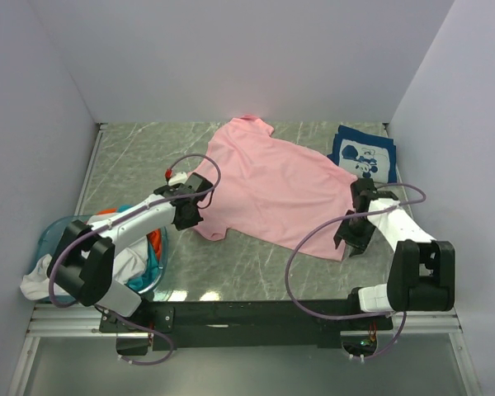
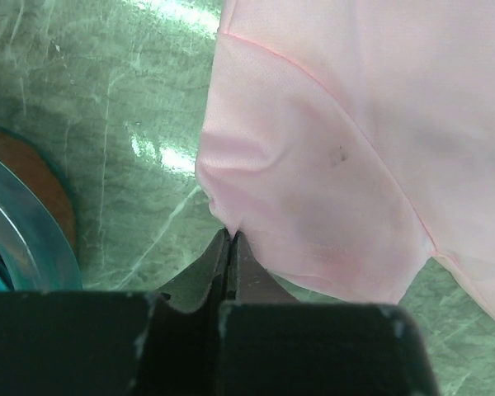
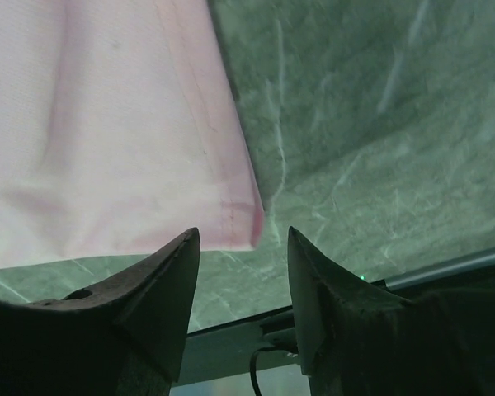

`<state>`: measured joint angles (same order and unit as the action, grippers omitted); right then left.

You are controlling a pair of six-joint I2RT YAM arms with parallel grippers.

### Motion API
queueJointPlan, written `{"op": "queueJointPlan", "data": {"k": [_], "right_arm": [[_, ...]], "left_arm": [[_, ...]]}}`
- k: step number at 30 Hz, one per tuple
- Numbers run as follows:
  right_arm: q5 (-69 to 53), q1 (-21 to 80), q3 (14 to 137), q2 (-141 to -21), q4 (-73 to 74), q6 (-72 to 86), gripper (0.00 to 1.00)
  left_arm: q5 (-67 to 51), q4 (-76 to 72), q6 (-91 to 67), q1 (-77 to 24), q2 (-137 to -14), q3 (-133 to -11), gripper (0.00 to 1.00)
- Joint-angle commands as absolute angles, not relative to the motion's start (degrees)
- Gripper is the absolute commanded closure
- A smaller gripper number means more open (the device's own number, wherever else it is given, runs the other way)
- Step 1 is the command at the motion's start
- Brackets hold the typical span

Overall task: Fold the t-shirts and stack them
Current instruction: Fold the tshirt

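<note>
A light pink t-shirt [image 1: 268, 181] lies spread flat across the middle of the table. My left gripper [image 1: 188, 218] is at its left sleeve. In the left wrist view that gripper [image 2: 231, 236] is shut, its tips pinching the puckered edge of the pink sleeve [image 2: 313, 165]. My right gripper [image 1: 351, 244] hangs over the shirt's near right hem corner. In the right wrist view it [image 3: 241, 238] stands open, with the pink hem corner [image 3: 243, 219] just beyond the gap between its tips. A folded navy t-shirt [image 1: 363, 155] with white print lies at the back right.
A translucent blue basket [image 1: 62, 228] stands at the near left, holding white [image 1: 37, 280], teal and orange clothes; its rim [image 2: 25, 235] also shows in the left wrist view. White walls enclose the green marbled table [image 1: 247, 276]. The table's near edge rail [image 3: 445, 266] lies close behind the right gripper.
</note>
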<state>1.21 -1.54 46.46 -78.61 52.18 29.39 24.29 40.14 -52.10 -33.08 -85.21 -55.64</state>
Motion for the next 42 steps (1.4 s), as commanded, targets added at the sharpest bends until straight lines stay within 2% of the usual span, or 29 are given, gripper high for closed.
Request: {"op": "queueJointPlan", "data": {"k": [1,8,34,36,42], "right_arm": [[2.20,-1.58,43.78,-75.50,55.89,32.25,0.48],[1.50,-1.50,42.54,-75.15,56.34,33.40,0.54],[1.05,-0.44,41.92,-80.68,50.10,36.56,0.55],[1.05,-0.44,41.75,-81.38,49.57,36.74,0.57],[0.44,-0.44,41.40,-82.53,48.08,36.74,0.74]], "left_arm": [[24.17,39.37,-50.54,-33.13,-82.53,-56.60,0.99],[23.64,38.85,-49.31,-32.43,-81.21,-55.99,0.99],[22.41,38.23,-46.41,-30.32,-81.12,-55.46,0.99],[22.41,38.41,-46.49,-30.32,-81.21,-55.46,0.99],[22.59,38.85,-46.67,-30.32,-81.12,-55.63,0.99]]}}
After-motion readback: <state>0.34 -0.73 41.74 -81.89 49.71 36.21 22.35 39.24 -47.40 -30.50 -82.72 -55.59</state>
